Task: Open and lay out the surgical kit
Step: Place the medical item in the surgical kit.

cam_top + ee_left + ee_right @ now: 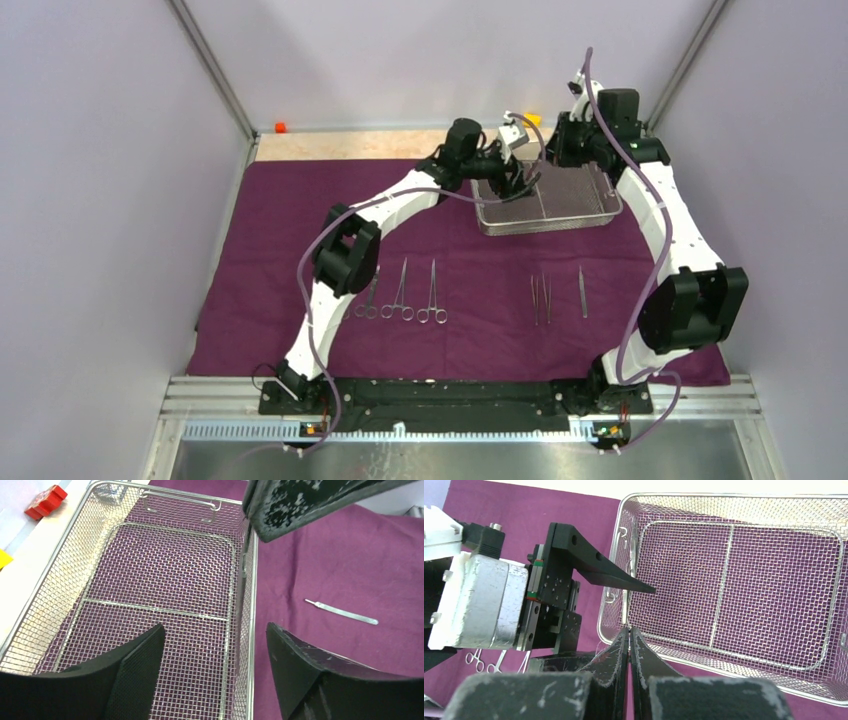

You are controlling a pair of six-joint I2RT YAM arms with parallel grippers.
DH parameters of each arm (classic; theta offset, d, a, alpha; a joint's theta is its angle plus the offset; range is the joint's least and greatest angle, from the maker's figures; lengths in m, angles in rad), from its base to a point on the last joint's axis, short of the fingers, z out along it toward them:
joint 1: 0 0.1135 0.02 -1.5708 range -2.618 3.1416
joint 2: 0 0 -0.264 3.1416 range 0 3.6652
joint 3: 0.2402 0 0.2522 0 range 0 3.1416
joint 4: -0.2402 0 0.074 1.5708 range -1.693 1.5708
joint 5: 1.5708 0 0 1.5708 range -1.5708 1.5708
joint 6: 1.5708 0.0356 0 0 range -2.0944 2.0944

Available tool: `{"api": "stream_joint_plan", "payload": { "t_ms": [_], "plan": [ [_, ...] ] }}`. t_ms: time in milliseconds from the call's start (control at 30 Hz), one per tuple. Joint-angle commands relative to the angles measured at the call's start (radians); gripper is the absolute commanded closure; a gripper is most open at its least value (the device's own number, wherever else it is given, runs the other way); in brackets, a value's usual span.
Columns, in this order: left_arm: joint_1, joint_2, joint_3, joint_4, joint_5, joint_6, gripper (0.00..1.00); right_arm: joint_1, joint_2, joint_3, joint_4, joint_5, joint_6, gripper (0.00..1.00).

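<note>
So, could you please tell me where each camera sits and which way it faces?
Top external: fixed above and behind the robot, looking down on the cloth, tray and clamps; left arm and right arm show whole.
Left wrist: above one long tray wall, looking along it; its open left claw straddles that wall.
Right wrist: at a tray corner, looking across the tray's inside; its shut right claw shows at the bottom.
Shared: both wrist views show the tray; the right wrist view also shows the left claw.

Leftmost clamp (pixel 367 306) partly behind left arm (pixel 345 252)
</note>
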Motion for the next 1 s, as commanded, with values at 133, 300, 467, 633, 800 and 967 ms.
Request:
{"api": "stream_joint_plan", "payload": {
  "t_ms": [133,300,467,633,800,967],
  "plan": [
    [-0.003,0.032,0.056,0.078,0.045,-0.029,0.49,0.017,-0.063,-0.011,0.05,-0.008,0.006,1.0],
    [-0.002,0.048,0.062,0.085,0.079,-0.052,0.67,0.017,-0.062,-0.019,0.061,0.002,0.004,1.0],
    [-0.002,0.051,0.063,0.085,0.108,-0.081,0.92,0.016,-0.052,-0.032,0.077,0.005,0.004,1.0],
    [0.001,0.026,0.048,0.067,0.126,-0.152,1.0,0.016,-0.059,-0.087,0.145,-0.026,0.012,1.0],
    [0.009,-0.04,-0.029,0.057,0.147,-0.189,1.0,0.016,-0.121,-0.19,0.272,-0.027,0.026,0.82],
    [0.016,-0.109,-0.12,0.066,0.153,-0.212,1.0,0.016,-0.178,-0.264,0.357,-0.027,0.026,0.56]
  ]
}}
